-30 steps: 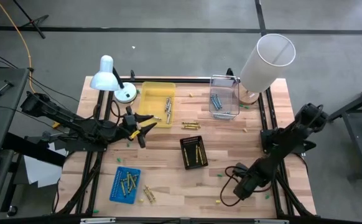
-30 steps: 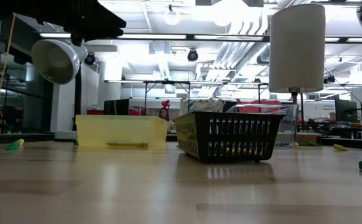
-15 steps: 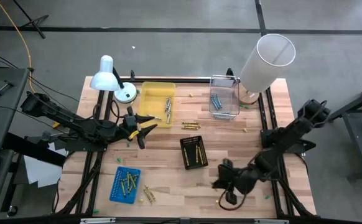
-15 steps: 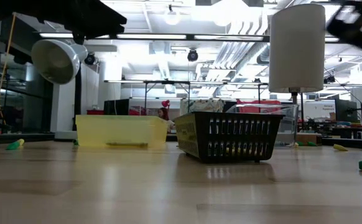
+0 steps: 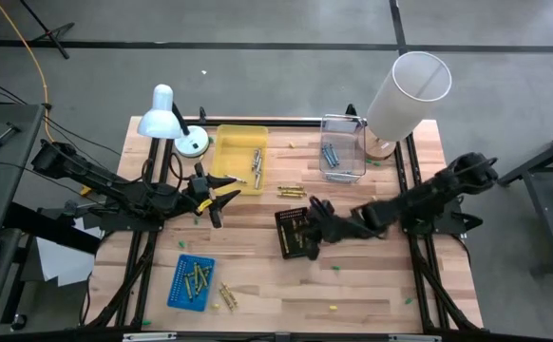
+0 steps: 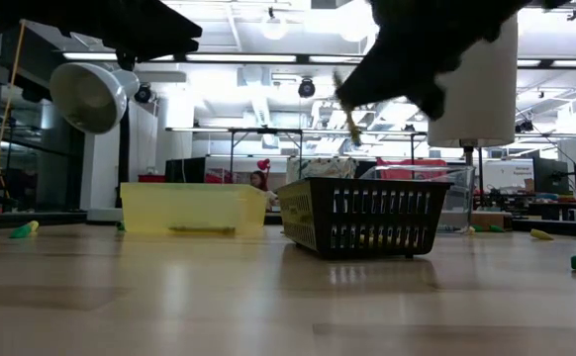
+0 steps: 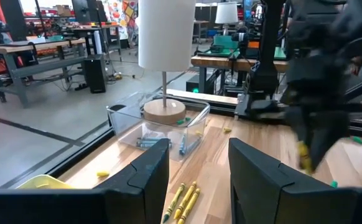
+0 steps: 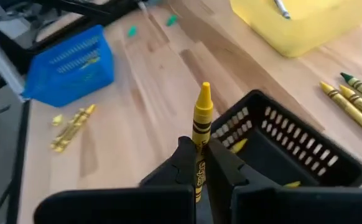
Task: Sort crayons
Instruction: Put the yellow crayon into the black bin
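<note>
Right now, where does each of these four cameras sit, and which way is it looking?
High view: above, looking straight down on the table; both arms show.
Low view: at table-top height, looking level past the black basket; the right arm hangs above.
Left wrist view: on the left arm, past its open fingers toward the clear tray.
Right wrist view: on the right arm; its fingers pinch a yellow crayon.
Shared: that basket and crayon also appear from above.
</note>
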Controlling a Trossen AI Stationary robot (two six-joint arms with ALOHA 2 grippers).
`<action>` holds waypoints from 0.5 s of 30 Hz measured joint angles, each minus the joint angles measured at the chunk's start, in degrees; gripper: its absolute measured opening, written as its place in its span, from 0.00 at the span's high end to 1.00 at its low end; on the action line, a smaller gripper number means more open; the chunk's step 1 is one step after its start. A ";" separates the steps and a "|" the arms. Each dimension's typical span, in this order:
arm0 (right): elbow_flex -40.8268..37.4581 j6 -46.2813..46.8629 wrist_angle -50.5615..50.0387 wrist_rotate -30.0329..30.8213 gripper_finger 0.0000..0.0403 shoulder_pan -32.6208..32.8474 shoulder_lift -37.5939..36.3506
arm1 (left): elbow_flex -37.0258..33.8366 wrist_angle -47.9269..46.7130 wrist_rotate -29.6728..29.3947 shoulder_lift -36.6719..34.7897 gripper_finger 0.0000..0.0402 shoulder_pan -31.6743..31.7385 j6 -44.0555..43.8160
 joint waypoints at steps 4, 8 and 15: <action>0.00 -3.00 -0.38 -5.72 1.00 -4.55 1.33 | 0.00 -0.26 0.00 0.00 0.62 0.00 0.13; 0.00 -4.67 -0.59 -12.42 1.00 -7.96 1.51 | 0.00 -0.43 -0.01 -0.01 0.62 -0.01 3.00; 0.02 5.37 -5.61 -20.75 1.00 -10.67 1.72 | 0.00 -0.23 -0.48 0.00 0.62 0.42 5.48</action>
